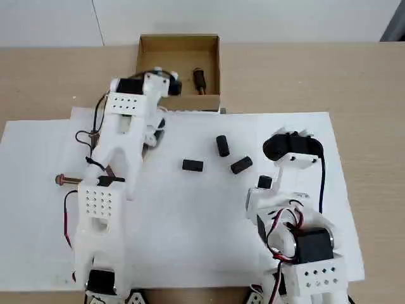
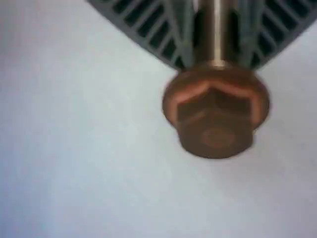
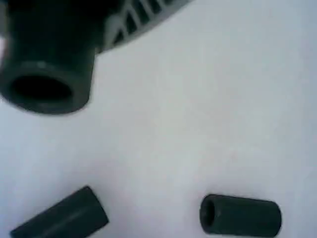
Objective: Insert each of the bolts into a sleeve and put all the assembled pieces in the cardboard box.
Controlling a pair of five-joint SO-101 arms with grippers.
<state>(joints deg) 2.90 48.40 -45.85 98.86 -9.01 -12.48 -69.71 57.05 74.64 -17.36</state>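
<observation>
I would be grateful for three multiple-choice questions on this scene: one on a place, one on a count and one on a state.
1. Where does the loose bolt lie?
A. In the cardboard box
B. On the white sheet, beside the left arm
C. On the bare table

2. How many loose sleeves lie on the sheet in the high view?
A. One
B. Three
C. Six

3. What state is the right tool in?
A. Open and empty
B. Shut on a bolt
C. Shut on a black sleeve

Answers: 1 B, its head pokes out from beside the arm onto the sheet; 2 B, three lie apart near the sheet's middle; 3 C, the right wrist view shows the sleeve gripped, with its bore in sight.
</observation>
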